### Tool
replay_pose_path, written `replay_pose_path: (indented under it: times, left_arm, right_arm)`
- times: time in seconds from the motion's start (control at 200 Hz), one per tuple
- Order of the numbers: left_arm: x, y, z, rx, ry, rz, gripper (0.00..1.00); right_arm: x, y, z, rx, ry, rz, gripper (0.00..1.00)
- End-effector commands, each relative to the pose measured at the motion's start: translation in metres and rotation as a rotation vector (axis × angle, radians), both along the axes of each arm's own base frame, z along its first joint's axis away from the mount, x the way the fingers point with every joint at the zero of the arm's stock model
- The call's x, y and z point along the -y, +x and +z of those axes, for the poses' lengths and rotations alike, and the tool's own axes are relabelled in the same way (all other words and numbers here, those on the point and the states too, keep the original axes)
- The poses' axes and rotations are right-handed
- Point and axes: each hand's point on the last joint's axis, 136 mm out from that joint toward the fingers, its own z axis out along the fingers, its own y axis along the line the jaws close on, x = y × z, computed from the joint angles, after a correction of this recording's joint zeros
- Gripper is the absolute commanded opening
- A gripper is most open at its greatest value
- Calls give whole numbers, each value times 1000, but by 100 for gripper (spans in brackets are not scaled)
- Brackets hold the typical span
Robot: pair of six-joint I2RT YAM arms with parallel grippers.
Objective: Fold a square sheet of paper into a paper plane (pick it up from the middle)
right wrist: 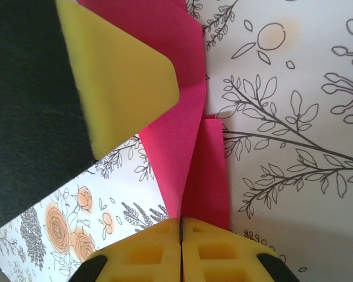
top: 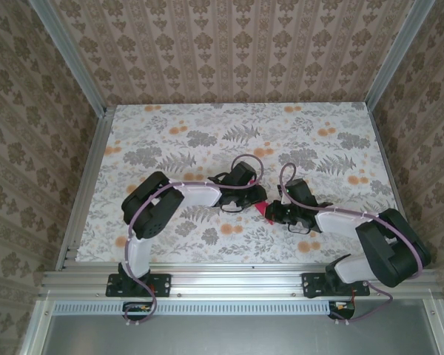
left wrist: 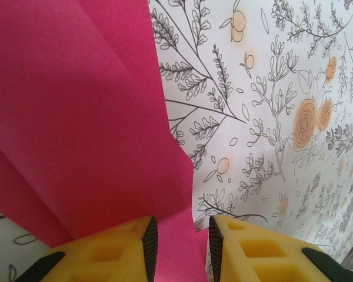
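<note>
The magenta paper (top: 261, 210) is folded and creased, lying on the table between the two arms near the middle front. My right gripper (right wrist: 180, 226) is shut on the paper (right wrist: 179, 135), its yellow fingers pinched together on a folded edge. My left gripper (left wrist: 182, 247) stands with its jaws apart. A flap of the paper (left wrist: 76, 117) passes between them, lying against the left finger and stopping just short of the right finger. In the right wrist view one yellow left finger (right wrist: 123, 82) rests against the sheet. From above, the left gripper (top: 253, 200) and the right gripper (top: 271, 214) meet at the paper.
The floral tablecloth (top: 207, 140) covers the table. Patterned walls and metal rails (top: 89, 170) close in three sides. A cable loops over each wrist.
</note>
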Motion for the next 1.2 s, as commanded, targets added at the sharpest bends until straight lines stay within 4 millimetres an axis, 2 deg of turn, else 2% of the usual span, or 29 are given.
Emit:
replay_pose_path:
  times: [0.0,0.195,0.42,0.525,0.615,0.77,0.97,1.195]
  left_arm:
    - [-3,1,-18,-19,33,0,32]
    - [-5,0,-20,-28,52,5,32]
    - [-6,0,-27,-40,59,9,31]
    - [-5,0,-27,-41,59,6,31]
    - [-4,0,-27,-40,59,5,31]
    - [-5,0,-27,-41,62,2,31]
    - [-5,-1,-27,-42,64,-2,30]
    - [-5,-1,-26,-42,66,-8,30]
  right_arm:
    - [8,-13,-9,-50,-19,-9,7]
    - [8,-12,-1,-38,-3,-18,11]
    - [17,-6,21,4,26,-40,33]
    - [19,-7,32,29,33,-21,38]
    - [18,-11,30,18,21,22,42]
    - [17,-18,19,-51,-3,64,40]
    - [13,-14,14,-77,1,79,40]
    - [19,-14,3,-125,-31,67,31]
